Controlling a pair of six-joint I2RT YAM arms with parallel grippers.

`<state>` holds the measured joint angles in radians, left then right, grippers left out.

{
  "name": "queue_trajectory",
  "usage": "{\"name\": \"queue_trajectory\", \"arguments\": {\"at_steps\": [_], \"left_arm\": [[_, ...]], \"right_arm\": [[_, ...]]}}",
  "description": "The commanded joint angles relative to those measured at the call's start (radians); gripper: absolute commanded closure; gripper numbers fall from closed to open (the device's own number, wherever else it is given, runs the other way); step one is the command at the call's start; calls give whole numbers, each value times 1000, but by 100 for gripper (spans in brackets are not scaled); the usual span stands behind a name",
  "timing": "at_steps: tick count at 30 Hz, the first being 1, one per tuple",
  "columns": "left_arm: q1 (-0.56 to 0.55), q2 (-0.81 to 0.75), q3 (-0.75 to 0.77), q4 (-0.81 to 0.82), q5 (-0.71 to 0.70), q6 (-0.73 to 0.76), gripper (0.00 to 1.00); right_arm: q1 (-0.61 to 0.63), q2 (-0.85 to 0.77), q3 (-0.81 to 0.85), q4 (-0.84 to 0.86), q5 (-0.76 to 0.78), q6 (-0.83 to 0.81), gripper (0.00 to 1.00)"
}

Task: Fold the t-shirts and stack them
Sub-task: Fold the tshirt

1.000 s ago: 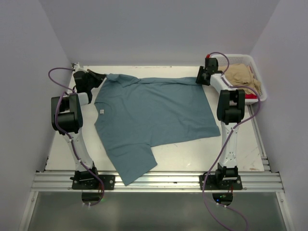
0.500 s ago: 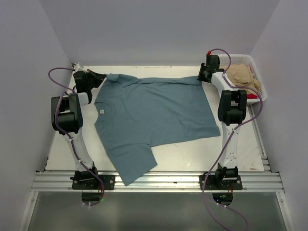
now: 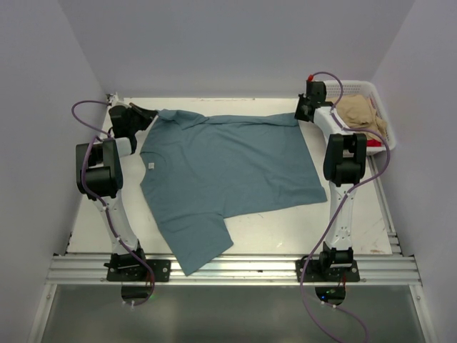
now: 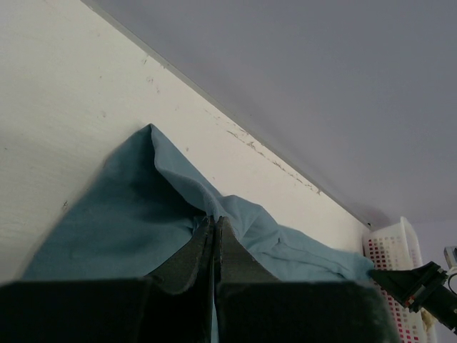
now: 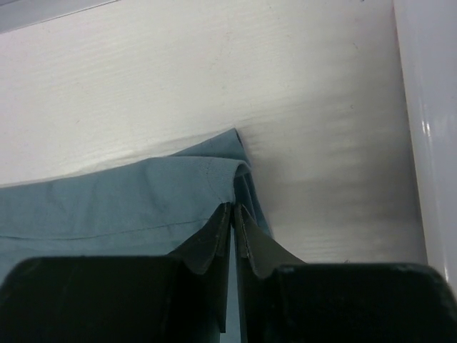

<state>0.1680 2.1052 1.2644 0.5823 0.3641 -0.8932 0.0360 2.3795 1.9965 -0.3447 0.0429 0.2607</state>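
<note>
**Inspector:** Report the change on the right side.

**Operator:** A second ago my right jaws stood part open at the far right corner of the teal-blue t-shirt [image 3: 228, 171]. They have now closed to a narrow pinch on that hem corner. My right wrist view confirms it: the cloth is gathered up between them in a small peak. The right arm [image 3: 343, 153] itself only shifted slightly upward.

**Inspector:** And the left?

**Operator:** No change. My left jaws are shut tight on a fold of the same shirt at its far left end, near the sleeve.

**Inspector:** Position of the garments?

**Operator:** The teal-blue t-shirt lies spread on the bench [image 3: 285, 229], collar to the left, one sleeve reaching the near edge. The tan t-shirt [image 3: 360, 114] and a sliver of the red t-shirt [image 3: 371, 143] sit in the white basket [image 3: 353, 83] at the far right.

**Inspector:** Assessment?

**Operator:** Both ends of the far edge are now secured, so I judge the first fold can begin. Nothing is folded or stacked yet. The risk I see is that such thin pinches slip if I lift unevenly.
</note>
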Motion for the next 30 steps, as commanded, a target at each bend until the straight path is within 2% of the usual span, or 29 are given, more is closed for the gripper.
{"name": "queue_trajectory", "arguments": {"at_steps": [1,5,22,27,30], "left_arm": [[7,-57,-10,60,15,31,100],[7,-57,-13,62,15,31,100],[7,-54,-14,65,16,28,100],[7,-57,-16,65,18,28,100],[7,-57,-14,67,18,28,100]], "right_arm": [[-4,-49,5,12,20,-8,87],[-5,-45,7,13,23,-11,73],[-5,6,18,9,31,-11,75],[-5,17,21,3,31,-14,71],[-5,20,18,3,34,-17,66]]}}
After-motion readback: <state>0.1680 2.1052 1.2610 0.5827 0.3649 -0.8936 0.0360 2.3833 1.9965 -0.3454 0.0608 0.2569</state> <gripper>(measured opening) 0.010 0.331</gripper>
